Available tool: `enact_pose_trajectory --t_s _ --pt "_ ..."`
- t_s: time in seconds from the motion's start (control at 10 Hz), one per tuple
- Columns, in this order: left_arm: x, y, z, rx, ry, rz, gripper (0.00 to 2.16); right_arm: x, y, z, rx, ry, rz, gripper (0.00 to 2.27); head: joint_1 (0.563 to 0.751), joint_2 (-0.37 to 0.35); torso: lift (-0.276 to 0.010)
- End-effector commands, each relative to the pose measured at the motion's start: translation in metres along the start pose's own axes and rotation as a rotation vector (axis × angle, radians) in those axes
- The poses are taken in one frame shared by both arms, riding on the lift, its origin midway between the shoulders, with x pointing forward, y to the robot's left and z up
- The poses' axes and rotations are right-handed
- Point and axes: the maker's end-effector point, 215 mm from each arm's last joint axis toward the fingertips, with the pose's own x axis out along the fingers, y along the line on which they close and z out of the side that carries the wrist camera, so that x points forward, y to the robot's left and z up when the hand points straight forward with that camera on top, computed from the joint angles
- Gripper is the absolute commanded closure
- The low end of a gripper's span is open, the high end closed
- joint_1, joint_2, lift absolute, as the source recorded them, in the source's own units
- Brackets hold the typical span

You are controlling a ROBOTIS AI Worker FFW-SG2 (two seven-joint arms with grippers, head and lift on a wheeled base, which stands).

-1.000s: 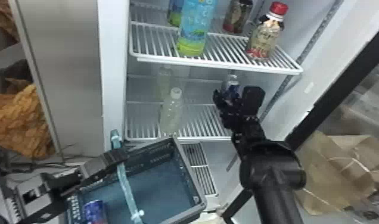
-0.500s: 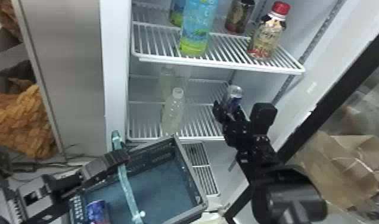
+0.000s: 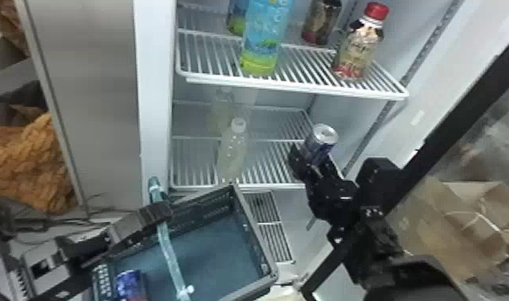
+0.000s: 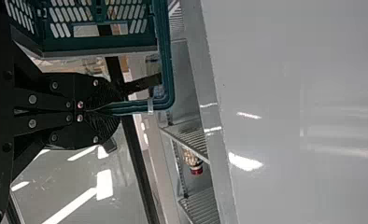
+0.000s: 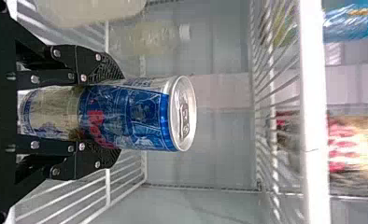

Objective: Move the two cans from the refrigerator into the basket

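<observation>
Closest to where I'd stand, the basket (image 3: pixel 254 227) is just in front of the refrigerator, with one can (image 3: pixel 130 285) already inside, at its near left end. The left gripper (image 3: pixel 158 212) is at the basket's left side; the head view leaves its grip obscure, but the left wrist view makes it plain: its fingers (image 4: pixel 105 123) are pinched together on the teal handle (image 4: pixel 168 60). That same view also gives me the basket's slotted wall.

Farther in, to the right of the basket, the right gripper (image 3: pixel 313 161) has the other can (image 3: pixel 321 141) clamped between its fingers. From the head I get its silver top and dark side; the right wrist view adds the bright blue body and the pull tab, on the end facing away from the wrist.

Just beyond the basket's back corner, a pale bottle with a white cap (image 3: pixel 231 154) stands on the lower shelf (image 3: pixel 277 185), another pale bottle (image 3: pixel 223 109) behind it. Beyond and above the basket, the upper shelf (image 3: pixel 297 88) carries a blue-and-green bottle (image 3: pixel 265 40), a red-capped bottle (image 3: pixel 358 50) to its right and a dark container (image 3: pixel 321 22) behind, between them.
</observation>
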Motion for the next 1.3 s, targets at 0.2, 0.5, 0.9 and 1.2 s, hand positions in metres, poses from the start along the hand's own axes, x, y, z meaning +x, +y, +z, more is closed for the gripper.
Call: enact_pose_trajectory --t_s 0.2,0.5,0.9,1.2 --pt "-0.001 0.002 -0.002 -0.006 -0.001 0.002 1.21 -0.057 0.048 0.014 0.095 0.007 0.114 1.27 0.695 -0.3 -0.219" --pt "-0.002 0.003 -0.004 -0.01 -0.001 0.005 1.21 -0.084 0.096 0.02 0.196 0.016 0.229 1.27 0.695 -0.262 -0.219" --pt "-0.001 0.002 -0.004 -0.009 0.001 0.003 1.21 -0.109 0.155 0.005 0.278 0.105 0.369 1.27 0.695 -0.189 -0.219" --pt "-0.001 0.003 -0.004 -0.012 0.0 0.004 1.21 -0.118 0.181 -0.029 0.304 0.21 0.422 1.27 0.695 -0.139 -0.219"
